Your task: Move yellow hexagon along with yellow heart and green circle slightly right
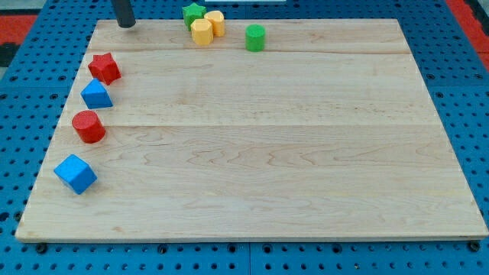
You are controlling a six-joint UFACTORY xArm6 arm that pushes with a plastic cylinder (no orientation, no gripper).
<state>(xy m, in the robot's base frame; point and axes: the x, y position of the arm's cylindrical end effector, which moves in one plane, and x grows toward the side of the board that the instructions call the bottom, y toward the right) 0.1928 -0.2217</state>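
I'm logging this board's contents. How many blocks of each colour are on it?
Red: 2, star and cylinder
Blue: 2, and cube
Yellow: 2, hexagon and heart
Green: 2, star and circle
Total: 8

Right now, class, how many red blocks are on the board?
2. The red star sits near the view's upper left edge; the red cylinder lies lower on that edge, below the blue block. None looks hidden.
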